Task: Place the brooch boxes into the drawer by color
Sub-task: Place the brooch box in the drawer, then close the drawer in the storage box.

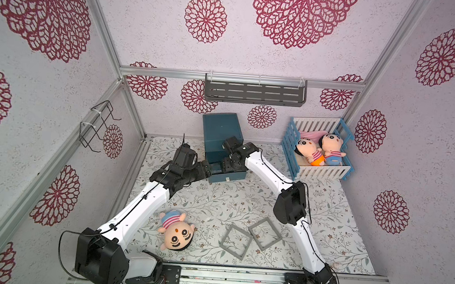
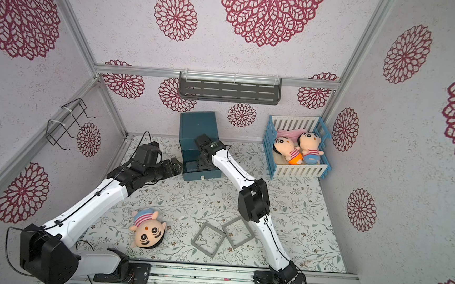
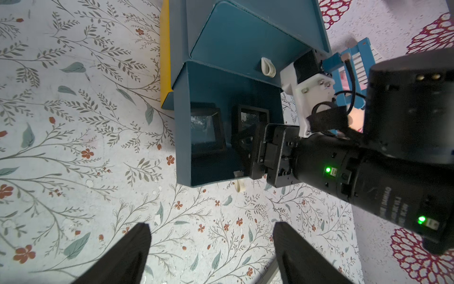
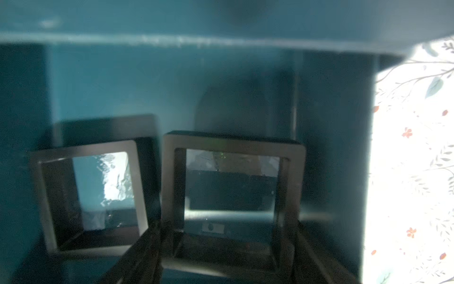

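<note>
The teal drawer cabinet (image 1: 219, 128) (image 2: 197, 124) stands at the back with its bottom drawer (image 3: 181, 137) pulled out. Two black brooch boxes are inside that drawer. My right gripper (image 4: 228, 228) (image 1: 228, 166) reaches into it, fingers against both sides of one black box (image 4: 233, 141) (image 3: 253, 115). The other black box (image 4: 86, 148) (image 3: 207, 130) leans beside it. Two grey brooch boxes (image 1: 226, 233) (image 1: 257, 223) lie corner to corner on the mat, in both top views. My left gripper (image 3: 211, 226) (image 1: 205, 168) is open and empty beside the drawer.
A plush doll (image 1: 176, 231) lies on the floral mat near the grey boxes. A blue-and-white crib (image 1: 317, 171) with two dolls stands at the back right. A grey shelf (image 1: 254, 92) hangs on the back wall. A wire rack (image 1: 98, 125) hangs on the left wall.
</note>
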